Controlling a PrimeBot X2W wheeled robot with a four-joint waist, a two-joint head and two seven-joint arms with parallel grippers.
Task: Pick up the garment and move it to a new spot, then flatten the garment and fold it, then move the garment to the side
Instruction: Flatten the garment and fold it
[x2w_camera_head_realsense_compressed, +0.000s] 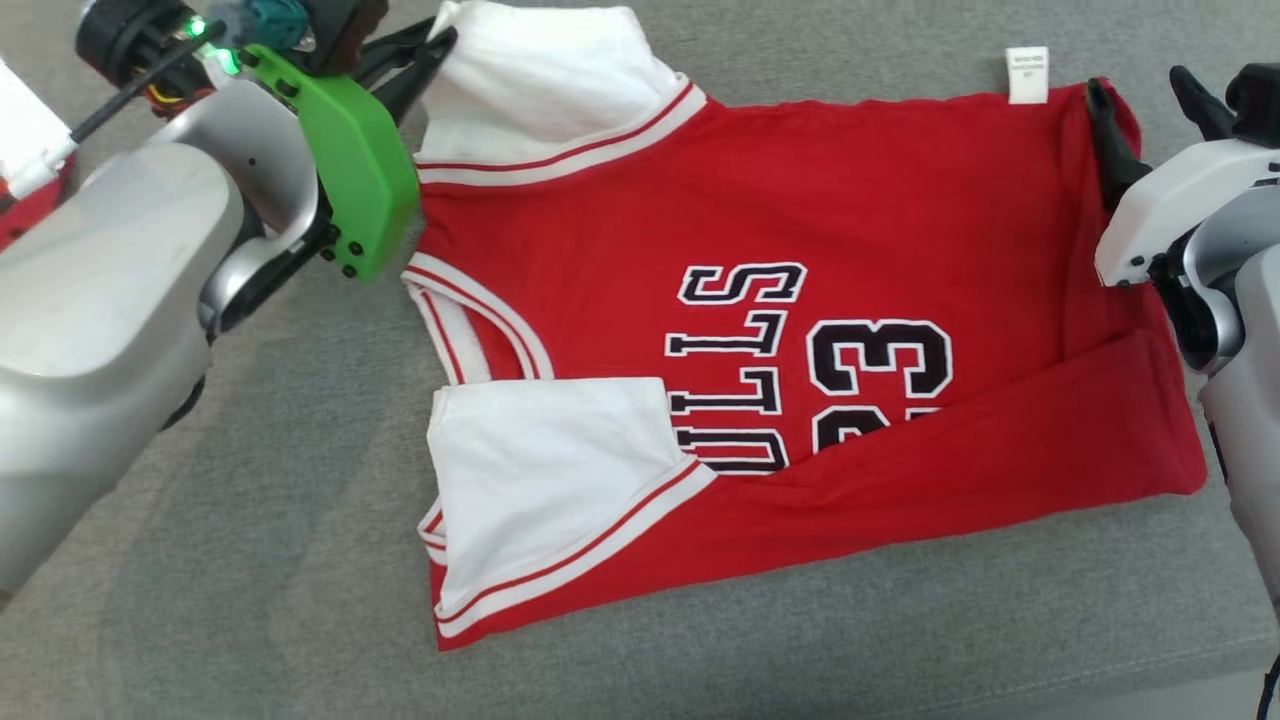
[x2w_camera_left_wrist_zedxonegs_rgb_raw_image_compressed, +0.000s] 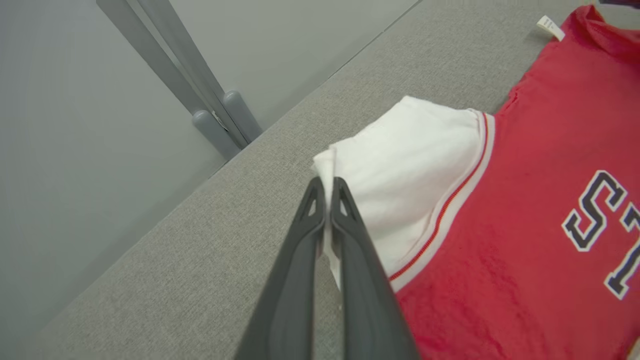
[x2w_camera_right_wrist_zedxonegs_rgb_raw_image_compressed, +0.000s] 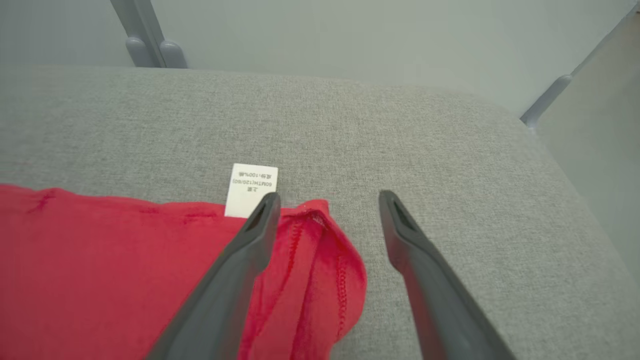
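Garment (x2w_camera_head_realsense_compressed: 800, 250) on cushion (x2w_camera_head_realsense_compressed: 250, 600); left pincer (x2w_camera_head_realsense_compressed: 440, 45) at sleeve (x2w_camera_head_realsense_compressed: 540, 90).

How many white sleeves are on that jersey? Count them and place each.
2. On the jersey, one sleeve lies far left, its edge pinched by the left gripper; the other sleeve lies nearer the robot, folded over the red front.

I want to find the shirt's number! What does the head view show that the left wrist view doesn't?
Head view, not left wrist view: the number 23 and the near white sleeve. Left wrist view, not head view: two grey posts past the grey surface. Both: the red jersey, its white tag, and the left gripper shut on the far white sleeve.
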